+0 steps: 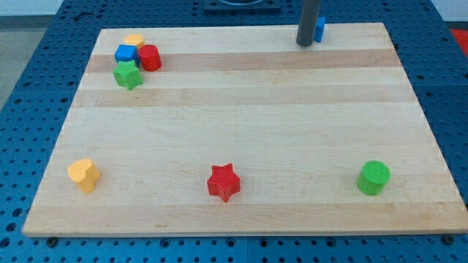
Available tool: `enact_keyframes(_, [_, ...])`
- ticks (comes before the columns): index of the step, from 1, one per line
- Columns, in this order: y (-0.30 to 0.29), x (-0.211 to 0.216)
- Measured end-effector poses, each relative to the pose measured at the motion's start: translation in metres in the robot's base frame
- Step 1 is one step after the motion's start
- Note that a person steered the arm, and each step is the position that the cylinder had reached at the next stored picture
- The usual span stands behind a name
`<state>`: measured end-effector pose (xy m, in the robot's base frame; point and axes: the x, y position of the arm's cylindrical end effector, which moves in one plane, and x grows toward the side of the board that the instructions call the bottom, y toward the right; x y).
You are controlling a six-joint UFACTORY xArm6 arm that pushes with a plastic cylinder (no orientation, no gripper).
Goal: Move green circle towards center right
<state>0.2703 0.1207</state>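
Observation:
The green circle (374,177) is a short green cylinder standing near the view's bottom right of the wooden board (241,95). My tip (306,44) touches the board near the view's top edge, right of centre, far above the green circle. A blue block (320,29) sits just to the right of the rod, partly hidden by it.
A cluster sits at the view's top left: an orange block (134,41), a blue block (126,54), a red cylinder (150,58) and a green star (128,74). A yellow heart-like block (84,174) is at bottom left. A red star (224,182) is at bottom centre.

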Motion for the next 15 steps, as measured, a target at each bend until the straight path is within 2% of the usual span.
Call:
enact_keyframes(1, [0.057,0.062])
enact_keyframes(2, [0.130,0.096])
enact_keyframes(3, [0.122,0.142])
enact_keyframes(5, [0.110,0.303])
enact_keyframes(6, [0.082,0.322])
enact_keyframes(7, [0.042,0.298])
enact_keyframes(8, [0.036,0.280])
enact_keyframes(9, [0.070,0.261])
enact_keyframes(11, [0.086,0.177])
enact_keyframes(12, [0.095,0.194])
enact_keyframes(13, [0.105,0.194])
enact_keyframes(14, [0.058,0.253])
enact_keyframes(15, [0.027,0.253])
